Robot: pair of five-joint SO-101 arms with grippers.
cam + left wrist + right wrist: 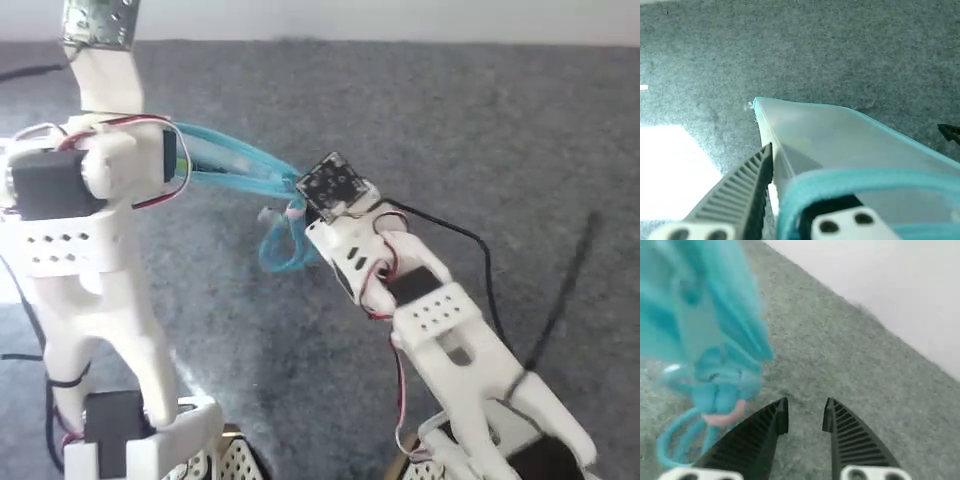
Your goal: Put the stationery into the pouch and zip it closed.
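Note:
A translucent pouch with teal edging hangs above the grey table, and my left gripper is shut on one end of it. In the left wrist view the pouch sits pinched beside the grey ridged finger of my left gripper. A teal loop strap with a pink bit dangles from the pouch's other end. My right gripper is at that end. In the right wrist view my right gripper is nearly shut and holds nothing, just beside the pouch and its loop. I cannot tell what the pouch contains.
The table is covered in grey carpet-like fabric. A black cable runs across it on the right, beside the right arm. A pale wall borders the far edge. A bright sunlit patch lies on the fabric.

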